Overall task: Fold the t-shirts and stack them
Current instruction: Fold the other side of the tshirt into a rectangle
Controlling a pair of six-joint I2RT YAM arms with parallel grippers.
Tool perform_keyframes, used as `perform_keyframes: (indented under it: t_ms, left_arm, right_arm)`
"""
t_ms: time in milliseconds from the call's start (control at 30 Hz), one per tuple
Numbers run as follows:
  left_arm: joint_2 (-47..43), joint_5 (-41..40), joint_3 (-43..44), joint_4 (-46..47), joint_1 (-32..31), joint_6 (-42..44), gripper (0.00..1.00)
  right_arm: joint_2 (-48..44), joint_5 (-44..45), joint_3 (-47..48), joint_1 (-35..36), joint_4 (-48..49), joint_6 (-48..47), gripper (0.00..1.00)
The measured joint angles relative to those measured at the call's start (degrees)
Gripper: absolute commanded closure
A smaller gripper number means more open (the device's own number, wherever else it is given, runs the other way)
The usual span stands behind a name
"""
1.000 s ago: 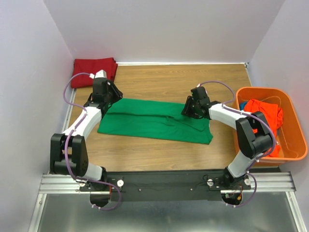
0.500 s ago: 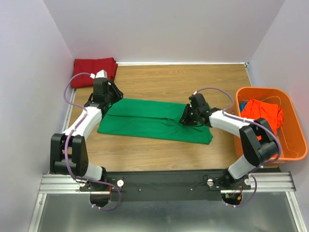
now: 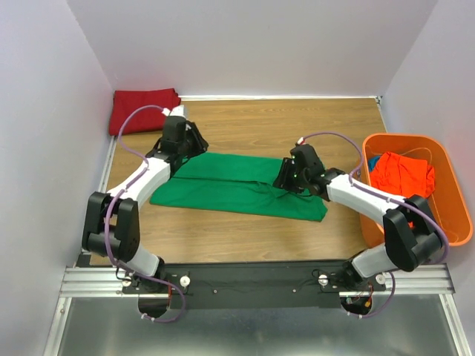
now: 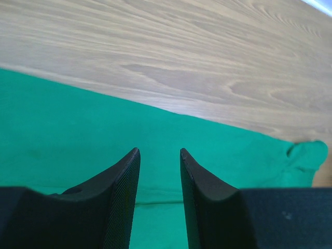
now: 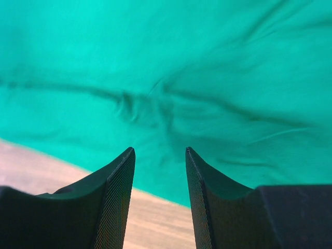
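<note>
The green t-shirt (image 3: 230,187) lies flat on the wooden table (image 3: 297,122), about in the middle. It is folded into a long band that runs from left to right, and its right end is a little nearer than its left end. There are some wrinkles in the cloth near its right part.

The dark red t-shirt (image 3: 141,110) lies folded in the far left corner of the table, apart from the green one. The orange-red t-shirt (image 3: 402,175) is crumpled inside the orange basket (image 3: 401,138), which stands at the right edge of the table. A small piece of blue cloth (image 3: 377,159) shows beside it in the basket.

The left gripper (image 4: 160,153) is over the far edge of the green t-shirt, close to its left end. Its 2 fingers (image 4: 122,179) stand partly apart, with a narrow gap between them, and they hold nothing; in the gap only the green cloth below is seen, and bare wood lies just beyond.

The right gripper (image 5: 160,151) is over the right part of the green t-shirt, above the wrinkles and near the edge of the cloth. Its 2 fingers (image 5: 116,187) are also partly apart, and nothing is caught between them.

Both arms rise from a metal rail (image 3: 252,276) at the near edge of the table.
</note>
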Motion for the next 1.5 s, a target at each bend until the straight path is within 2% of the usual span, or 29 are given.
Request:
perform_keyframes:
  t_ms: [100, 267, 433, 567, 767, 1100, 1500]
  left_arm:
    - [2.0, 0.2, 2.2, -0.4, -4.4, 1.4, 0.56]
    - [4.0, 0.0, 3.2, -0.4, -15.7, 2.5, 0.56]
    - [8.4, -0.1, 4.1, -0.5, -26.3, 2.9, 0.57]
    - [11.5, -0.1, 4.6, -0.7, -30.3, 2.9, 0.57]
    - [12.7, -0.1, 7.2, -1.4, -31.0, 2.9, 0.57]
    - [15.6, -0.1, 10.2, -1.3, -31.3, 3.1, 0.57]
    - [18.0, 0.4, 11.8, -1.7, -32.0, 3.6, 0.61]
  right_arm:
    - [0.4, 2.0, 1.9, -3.0, -1.8, -1.5, 0.5]
    - [3.1, 4.6, 3.3, -12.6, -2.5, -3.9, 0.53]
    - [7.9, 5.3, 3.6, -13.9, -3.7, -5.3, 0.66]
    - [9.5, 5.1, 3.4, -13.9, -4.6, -5.9, 0.73]
    - [5.6, 3.6, -0.1, -13.9, -4.7, -6.1, 0.73]
    - [-5.2, -4.1, -8.2, -11.4, -4.7, -5.6, 0.73]
    - [-6.0, -5.5, -11.4, -10.6, -4.6, -4.2, 0.72]
